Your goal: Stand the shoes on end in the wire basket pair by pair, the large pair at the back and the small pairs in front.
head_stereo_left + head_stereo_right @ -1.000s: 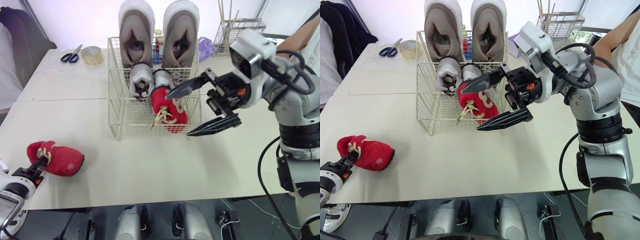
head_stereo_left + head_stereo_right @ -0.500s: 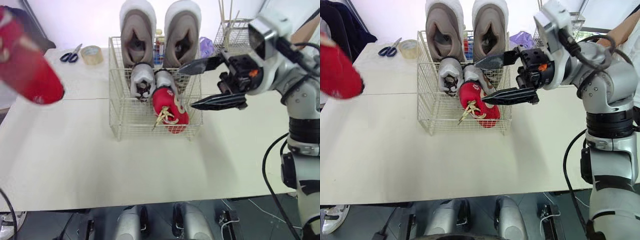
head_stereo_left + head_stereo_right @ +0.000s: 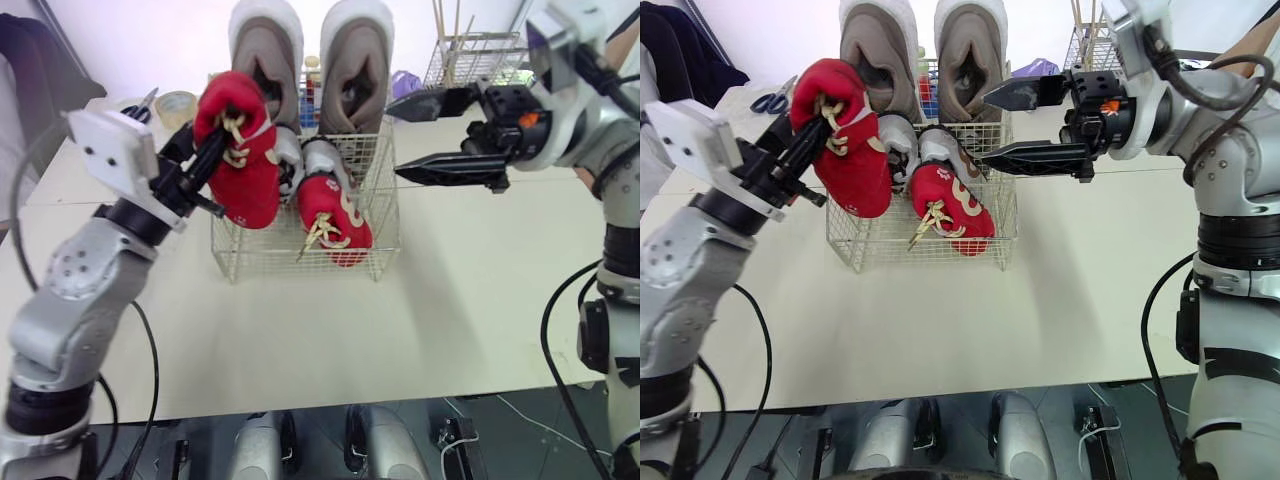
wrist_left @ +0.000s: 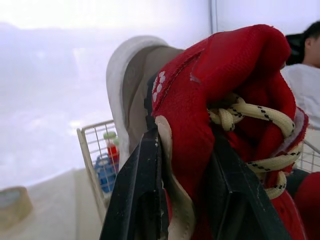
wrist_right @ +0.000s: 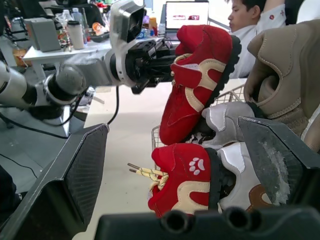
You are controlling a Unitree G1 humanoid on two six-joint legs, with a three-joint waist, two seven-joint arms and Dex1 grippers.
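**Red shoe held at the basket's front-left corner**

The left gripper (image 3: pixel 210 155) is clamped on the laced collar of a red shoe (image 3: pixel 245 175), holding it on end at the wire basket's (image 3: pixel 300 262) front-left corner. Its mate (image 3: pixel 335 215) leans in the front right. The grey pair (image 3: pixel 318 155) stands behind and the large tan pair (image 3: pixel 355 70) at the back. The right gripper (image 3: pixel 393 138) hovers beside the basket's right side, jaws wide apart and empty.

Raised red shoe (image 3: pixel 240 150) covers part of the left grey shoe (image 3: pixel 902 140) and the far left corner of the wire basket (image 3: pixel 270 255). Large tan pair (image 3: pixel 355 60): upper ends cut off by the top edge. Bottles (image 3: pixel 927 95) behind the basket: mostly hidden, labels unreadable. Person (image 3: pixel 1252 40), far right: cut off, only an arm visible.
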